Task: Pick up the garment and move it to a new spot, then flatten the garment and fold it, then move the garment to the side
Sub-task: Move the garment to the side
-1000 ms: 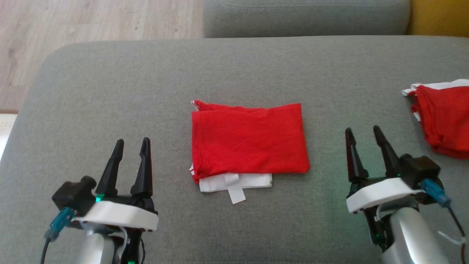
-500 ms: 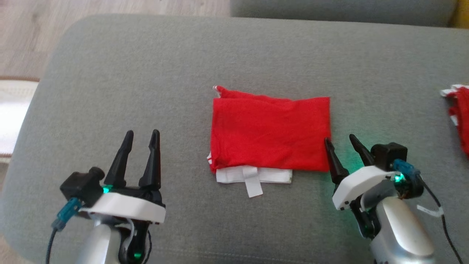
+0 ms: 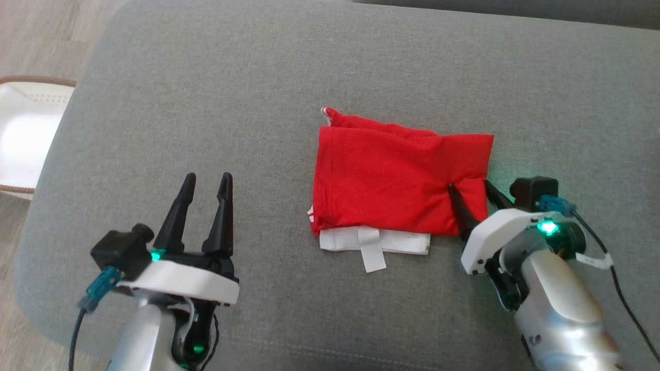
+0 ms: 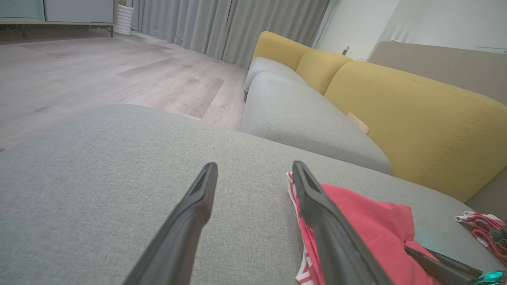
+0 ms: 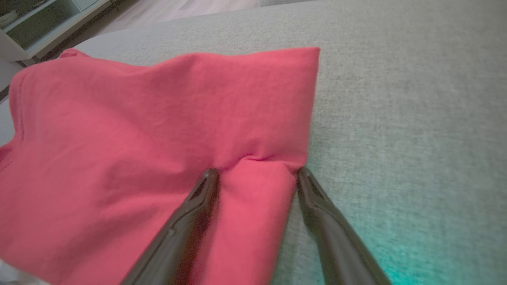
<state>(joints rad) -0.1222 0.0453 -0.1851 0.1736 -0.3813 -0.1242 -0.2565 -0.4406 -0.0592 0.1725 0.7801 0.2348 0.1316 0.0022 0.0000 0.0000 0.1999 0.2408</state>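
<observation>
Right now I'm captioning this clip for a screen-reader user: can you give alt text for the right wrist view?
A folded red garment lies on a grey cushion, its edge bunched between the right gripper's two open dark fingers. One finger rests on the cloth; the other sits at its side edge against the cushion.

- I can read no text, brand or number anywhere in my feeds.
- The white tag [image 3: 372, 253] on the folded garment [image 3: 392, 175], left of my right gripper [image 3: 469, 185], looks blank from the head camera.
- The white marks [image 4: 304, 272] on the garment's red edge, just right of my left gripper [image 4: 254, 165], are too blurred to read.
</observation>
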